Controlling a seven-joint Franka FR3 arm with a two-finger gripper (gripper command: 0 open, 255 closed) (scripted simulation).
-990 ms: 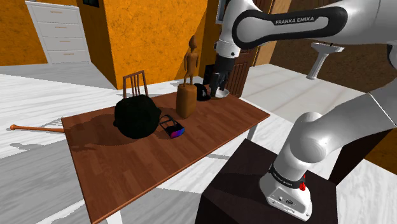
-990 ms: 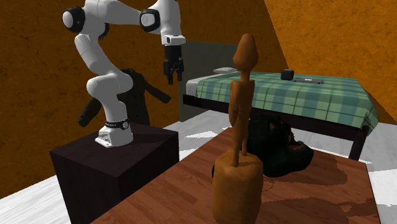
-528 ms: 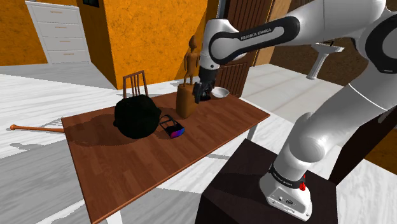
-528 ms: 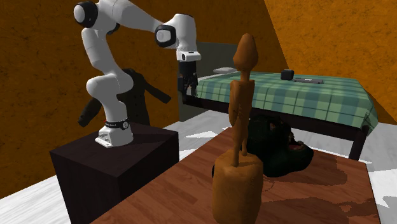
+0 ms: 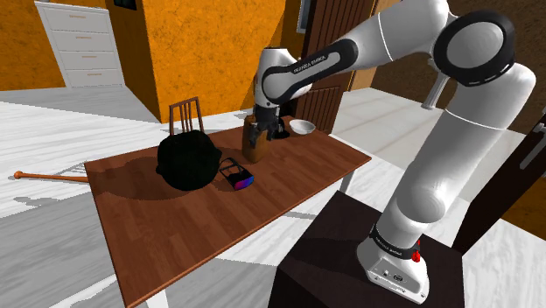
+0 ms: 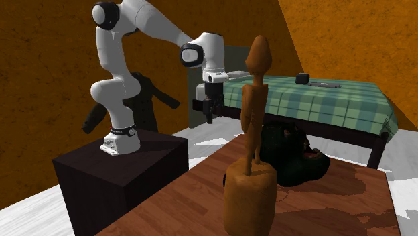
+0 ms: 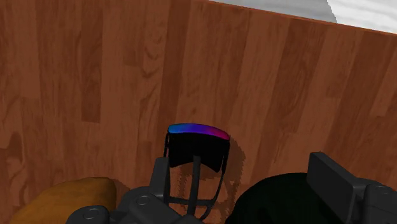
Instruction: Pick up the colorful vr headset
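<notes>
The VR headset [image 5: 237, 178] is black with a blue-to-purple front and lies on the wooden table [image 5: 289, 188], right beside a black animal head. My gripper [image 5: 255, 136] hangs above the table in front of a wooden figure [image 5: 259, 114], up and to the shoulder view's right of the headset. In the wrist view the headset [image 7: 196, 147] lies ahead of the gripper [image 7: 242, 197], with its strap toward me. The fingers [image 7: 340, 184] stand apart, open and with nothing between them. In the second exterior view the gripper [image 6: 210, 114] hovers over the table's far side.
A white bowl [image 5: 303, 127] and a small dark object sit behind the wooden figure [image 6: 251, 167]. A chair [image 5: 184, 114] stands behind the animal head. A green plaid bed [image 6: 308, 100] lies beyond the table. The table's near half is bare wood.
The arm swung toward the shoulder view's left and lowered. The gripper went from above the bowl to in front of the wooden figure, closer to the headset.
</notes>
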